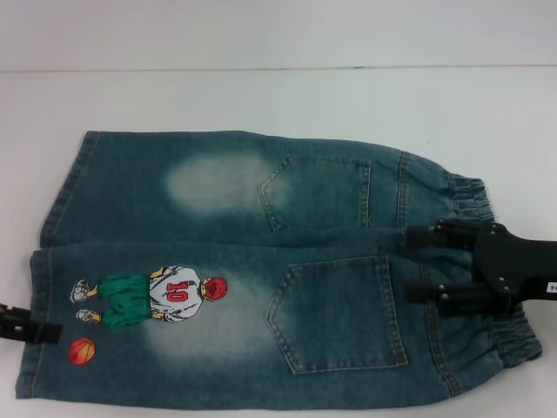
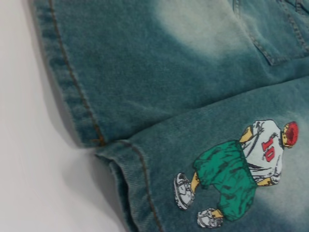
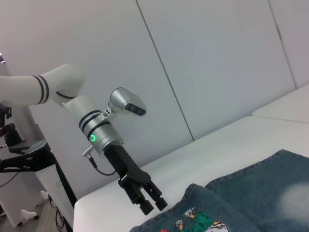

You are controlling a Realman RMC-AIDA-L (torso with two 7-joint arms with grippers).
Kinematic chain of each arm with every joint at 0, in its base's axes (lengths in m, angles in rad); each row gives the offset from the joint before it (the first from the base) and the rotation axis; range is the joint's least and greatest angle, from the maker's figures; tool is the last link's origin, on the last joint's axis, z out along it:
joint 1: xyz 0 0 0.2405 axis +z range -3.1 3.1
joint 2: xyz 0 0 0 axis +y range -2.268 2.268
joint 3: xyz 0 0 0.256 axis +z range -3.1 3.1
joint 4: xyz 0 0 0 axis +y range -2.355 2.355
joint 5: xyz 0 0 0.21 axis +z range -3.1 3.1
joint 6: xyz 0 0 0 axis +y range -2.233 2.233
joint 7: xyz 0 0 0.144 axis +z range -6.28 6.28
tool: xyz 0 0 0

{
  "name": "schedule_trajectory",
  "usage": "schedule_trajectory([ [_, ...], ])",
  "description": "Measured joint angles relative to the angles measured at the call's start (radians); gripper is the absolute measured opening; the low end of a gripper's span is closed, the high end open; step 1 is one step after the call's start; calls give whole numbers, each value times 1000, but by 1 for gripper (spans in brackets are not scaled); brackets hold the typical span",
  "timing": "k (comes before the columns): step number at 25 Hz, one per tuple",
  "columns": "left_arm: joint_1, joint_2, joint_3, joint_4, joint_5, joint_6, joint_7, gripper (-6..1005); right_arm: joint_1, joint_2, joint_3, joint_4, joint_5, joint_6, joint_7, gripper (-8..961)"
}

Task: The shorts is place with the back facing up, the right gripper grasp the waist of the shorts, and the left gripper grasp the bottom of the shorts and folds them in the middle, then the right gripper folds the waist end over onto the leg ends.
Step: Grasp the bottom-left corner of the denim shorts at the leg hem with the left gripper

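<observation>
The shorts (image 1: 261, 261) are laid flat on the white table (image 1: 261, 96), back side up, with two back pockets (image 1: 335, 313) exposed and pale bleached patches visible on both legs. The waist (image 1: 487, 261), a ruffled elastic band, is placed toward the robot's right; the bottom of the shorts (image 1: 52, 261), formed by two straight stitched hems, is placed toward its left. The nearer leg bears the cartoon basketball player print (image 1: 152, 296), numbered 10, with the orange ball print (image 1: 81, 350) beside it, close to the hem.

The right gripper (image 1: 418, 261) is positioned over the middle of the waist, its two black fingers spread wide apart with nothing clamped between them; whether the fingertips touch the denim cannot be told. The left gripper (image 1: 39, 329) is seen at the hem of the printed leg, at the frame's edge in the head view. In the right wrist view, the left gripper (image 3: 153, 200) is shown just beyond the leg hem, above the table edge, with its fingers widely parted and holding nothing. In the left wrist view, the two leg hems (image 2: 104, 145) are seen meeting where the legs lie side by side.
</observation>
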Motion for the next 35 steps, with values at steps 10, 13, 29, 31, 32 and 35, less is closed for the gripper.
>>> schedule_trajectory([
  [10, 7, -5, 4, -4, 20, -39, -9, 842, -2, 0, 0, -1, 0, -10, 0, 943],
  [13, 8, -6, 4, -4, 21, -37, -9, 842, -2, 0, 2, -3, 0, -14, 0, 943],
  [29, 11, -6, 3, -13, 46, -30, -9, 842, -5, 0, 11, -8, 0, -26, 0, 943],
  [31, 11, -7, 3, -14, 51, -28, -9, 842, -5, 0, 11, -8, 0, -26, 0, 943],
  [32, 11, -8, 3, -14, 55, -26, -9, 842, -5, 0, 11, -8, 0, -26, 0, 943],
  [35, 11, -9, 3, -14, 60, -23, -9, 843, -5, 0, 11, -8, 0, -26, 0, 943],
])
